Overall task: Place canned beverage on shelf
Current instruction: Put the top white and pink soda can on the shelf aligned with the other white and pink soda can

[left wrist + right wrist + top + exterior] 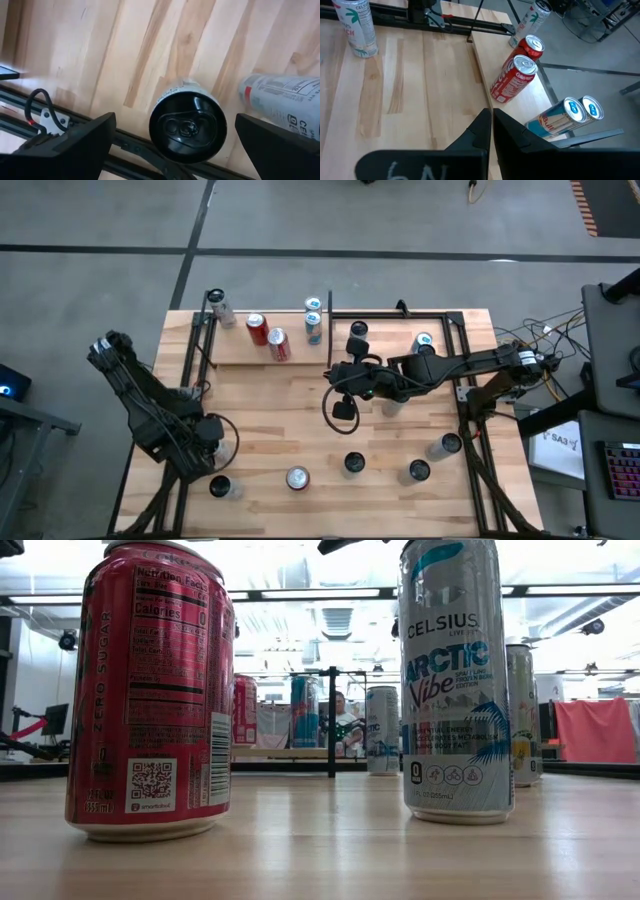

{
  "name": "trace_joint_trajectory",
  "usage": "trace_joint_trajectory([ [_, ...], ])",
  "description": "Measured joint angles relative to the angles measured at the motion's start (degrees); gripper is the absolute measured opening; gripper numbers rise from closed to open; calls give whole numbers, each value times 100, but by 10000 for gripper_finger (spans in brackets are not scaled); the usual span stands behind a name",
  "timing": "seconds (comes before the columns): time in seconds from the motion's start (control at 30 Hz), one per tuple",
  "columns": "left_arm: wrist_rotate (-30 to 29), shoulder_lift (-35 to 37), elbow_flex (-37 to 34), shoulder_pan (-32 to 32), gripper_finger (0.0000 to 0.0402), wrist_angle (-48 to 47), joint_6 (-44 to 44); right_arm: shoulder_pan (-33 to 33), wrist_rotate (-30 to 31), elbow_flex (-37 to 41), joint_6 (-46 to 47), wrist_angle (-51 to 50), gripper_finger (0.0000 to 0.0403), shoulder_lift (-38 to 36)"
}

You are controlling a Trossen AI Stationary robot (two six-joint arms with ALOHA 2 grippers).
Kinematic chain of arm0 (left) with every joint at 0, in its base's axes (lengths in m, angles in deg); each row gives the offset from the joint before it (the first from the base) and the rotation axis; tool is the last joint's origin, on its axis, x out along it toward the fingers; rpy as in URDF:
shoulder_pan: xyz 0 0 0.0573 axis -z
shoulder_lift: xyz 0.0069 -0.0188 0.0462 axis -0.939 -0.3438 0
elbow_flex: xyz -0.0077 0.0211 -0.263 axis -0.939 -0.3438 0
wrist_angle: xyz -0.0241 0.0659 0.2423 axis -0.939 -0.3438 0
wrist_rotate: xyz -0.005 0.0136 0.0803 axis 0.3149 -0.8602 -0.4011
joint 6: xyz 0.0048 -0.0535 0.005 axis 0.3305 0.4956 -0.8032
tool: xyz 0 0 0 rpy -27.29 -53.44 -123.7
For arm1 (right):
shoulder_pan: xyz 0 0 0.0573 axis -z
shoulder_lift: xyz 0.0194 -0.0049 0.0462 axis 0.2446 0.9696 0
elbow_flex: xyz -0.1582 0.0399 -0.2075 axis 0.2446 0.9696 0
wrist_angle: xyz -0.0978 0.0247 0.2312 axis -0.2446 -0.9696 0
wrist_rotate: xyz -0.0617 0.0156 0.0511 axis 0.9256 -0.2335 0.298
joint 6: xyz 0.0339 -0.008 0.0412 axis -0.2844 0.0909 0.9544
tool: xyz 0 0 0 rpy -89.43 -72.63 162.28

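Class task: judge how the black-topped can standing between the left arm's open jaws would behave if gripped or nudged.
The upright black-topped aluminium can probably stays stiff under a gentle squeeze. Its smooth round wall may slip. Being tall and narrow, a push high up would likely tip it, and then it would roll across the wooden table.

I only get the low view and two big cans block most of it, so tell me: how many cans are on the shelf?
Observer: Five are on the shelf: one silver can, two red cans and two blue cans.
Operator: Is the right arm carrying one?
Observer: No. The right gripper has its jaws shut on nothing, over the table near the shelf's edge.
Operator: And the left arm?
Observer: The left gripper has its jaws open on either side of a black-topped can near the table's edge, not gripping it.
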Motion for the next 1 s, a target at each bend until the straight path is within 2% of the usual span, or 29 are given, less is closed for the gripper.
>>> trace_joint_trajectory([
  [0.23,-19,7,-22,8,393,160,-18,0,-4,0,13,-72,9,0],
  [1.0,-31,2,-818,54,394,677,363,27,-4,348,81,45,9,0],
])
